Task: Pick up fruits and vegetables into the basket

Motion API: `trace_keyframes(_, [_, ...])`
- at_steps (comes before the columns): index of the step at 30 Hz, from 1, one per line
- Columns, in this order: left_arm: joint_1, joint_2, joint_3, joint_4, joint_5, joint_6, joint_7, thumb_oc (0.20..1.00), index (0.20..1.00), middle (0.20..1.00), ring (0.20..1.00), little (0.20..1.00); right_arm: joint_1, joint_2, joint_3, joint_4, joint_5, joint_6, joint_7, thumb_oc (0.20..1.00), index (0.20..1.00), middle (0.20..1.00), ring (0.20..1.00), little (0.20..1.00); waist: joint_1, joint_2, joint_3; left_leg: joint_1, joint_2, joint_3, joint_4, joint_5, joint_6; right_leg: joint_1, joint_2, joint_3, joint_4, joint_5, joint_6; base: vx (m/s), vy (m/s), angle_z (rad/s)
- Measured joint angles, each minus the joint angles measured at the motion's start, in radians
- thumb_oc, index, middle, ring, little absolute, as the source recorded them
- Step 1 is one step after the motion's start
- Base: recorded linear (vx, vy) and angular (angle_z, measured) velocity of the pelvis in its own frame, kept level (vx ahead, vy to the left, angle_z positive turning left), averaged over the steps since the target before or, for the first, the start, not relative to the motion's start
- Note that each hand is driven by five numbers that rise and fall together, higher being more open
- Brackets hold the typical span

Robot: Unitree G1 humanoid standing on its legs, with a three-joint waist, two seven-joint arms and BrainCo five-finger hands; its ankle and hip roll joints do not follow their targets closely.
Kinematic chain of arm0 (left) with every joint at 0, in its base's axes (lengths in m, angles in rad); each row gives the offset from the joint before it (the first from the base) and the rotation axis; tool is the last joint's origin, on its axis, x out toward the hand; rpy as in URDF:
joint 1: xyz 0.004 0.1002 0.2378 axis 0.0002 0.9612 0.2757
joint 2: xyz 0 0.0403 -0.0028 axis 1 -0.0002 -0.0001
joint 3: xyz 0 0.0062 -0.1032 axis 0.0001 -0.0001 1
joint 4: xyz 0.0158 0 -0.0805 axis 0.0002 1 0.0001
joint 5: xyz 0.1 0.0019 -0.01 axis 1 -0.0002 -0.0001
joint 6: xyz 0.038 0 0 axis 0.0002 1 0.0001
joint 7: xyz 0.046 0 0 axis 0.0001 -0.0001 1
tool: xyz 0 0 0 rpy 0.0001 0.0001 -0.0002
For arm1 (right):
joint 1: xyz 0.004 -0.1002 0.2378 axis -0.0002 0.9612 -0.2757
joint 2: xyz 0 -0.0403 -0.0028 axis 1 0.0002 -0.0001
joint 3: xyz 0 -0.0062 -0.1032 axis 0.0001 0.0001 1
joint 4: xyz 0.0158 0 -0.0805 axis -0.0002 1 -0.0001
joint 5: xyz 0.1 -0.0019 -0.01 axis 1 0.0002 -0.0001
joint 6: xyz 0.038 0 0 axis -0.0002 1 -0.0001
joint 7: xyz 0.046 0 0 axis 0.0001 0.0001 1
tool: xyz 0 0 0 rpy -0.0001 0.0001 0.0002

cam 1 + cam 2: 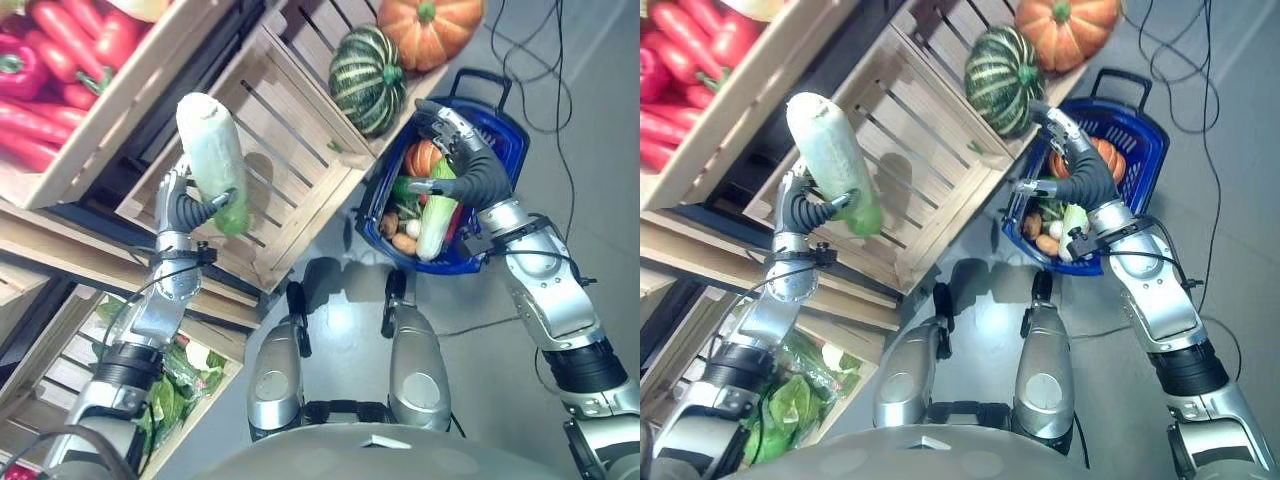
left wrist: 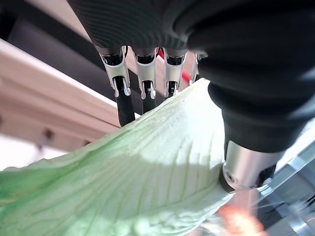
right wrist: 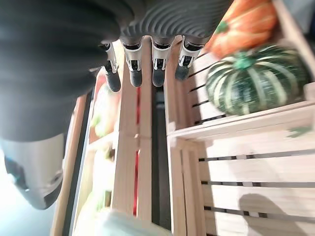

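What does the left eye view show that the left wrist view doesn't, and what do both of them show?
The left eye view alone takes in the blue basket already holding vegetables, the right robot hand open above it, the striped green squash and the orange pumpkin. The left wrist view alone gives the leaf veins up close, with the thumb on them and the fingers behind the cabbage. Both show the left robot hand holding the pale green cabbage beside a wooden crate.

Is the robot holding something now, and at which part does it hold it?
The left robot hand grips a pale green cabbage near its leafy lower end. The right robot hand holds nothing, open above the basket.
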Motion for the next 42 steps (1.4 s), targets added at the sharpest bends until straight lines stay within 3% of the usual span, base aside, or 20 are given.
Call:
trace_keyframes(4, [0.011, -0.001, 0.0, -0.026, -0.106, 0.001, -0.102, 0.2, 0.2, 0.2, 0.2, 0.2, -0.013, -0.003, 0.003, -0.023, -0.009, 0.046, 0.026, 1.0, 1.0, 1.0, 1.0, 1.0, 0.015, -0.031, -0.063, 0.042, 0.0, -0.006, -0.014, -0.006, 0.0, 0.054, 0.003, -0.001, -0.027, -0.002, 0.007, 0.11, -0.046, 0.08])
trace_keyframes(10, [0.053, -0.001, -0.012, -0.026, -0.138, 0.011, -0.176, 0.2, 0.2, 0.2, 0.2, 0.2, -0.063, -0.005, 0.092, -0.045, 0.003, 0.143, 0.066, 1.0, 1.0, 1.0, 1.0, 1.0, 0.028, -0.035, -0.138, 0.094, -0.002, -0.009, -0.034, -0.013, 0.007, 0.12, 0.006, 0.0, -0.07, 0.004, 0.017, 0.09, -0.023, 0.04])
trace_keyframes(17, [0.057, 0.015, -0.037, -0.026, 0.042, 0.034, -0.154, 0.2, 0.2, 0.2, 0.2, 0.2, -0.087, 0.004, 0.189, -0.054, 0.046, 0.226, 0.061, 1.0, 1.0, 1.0, 1.0, 1.0, 0.049, -0.043, -0.176, 0.115, -0.002, -0.019, -0.05, -0.007, 0.005, 0.161, 0.007, -0.003, -0.108, 0.014, 0.023, 0.03, -0.001, 0.04])
trace_keyframes(33, [0.054, 0.054, -0.173, -0.017, 0.441, 0.057, -0.004, 0.2, 0.2, 0.2, 0.2, 0.2, -0.153, 0.096, 0.319, -0.06, 0.159, 0.248, 0.019, 1.0, 1.0, 1.0, 1.0, 1.0, 0.065, -0.066, -0.219, 0.169, -0.003, -0.009, -0.084, -0.006, 0.007, 0.22, 0.01, -0.003, -0.157, 0.022, 0.032, 0.0, 0.0, 0.0])
trace_keyframes(42, [0.048, 0.053, -0.221, 0.042, 0.473, 0.094, 0.023, 0.2, 0.2, 0.2, 0.2, 0.2, -0.147, 0.128, 0.353, 0.032, 0.243, 0.245, -0.007, 1.0, 1.0, 1.0, 1.0, 1.0, 0.066, -0.069, -0.247, 0.182, -0.003, -0.009, -0.098, -0.002, 0.009, 0.24, 0.008, -0.01, -0.177, 0.028, 0.036, 0.0, 0.0, 0.01])
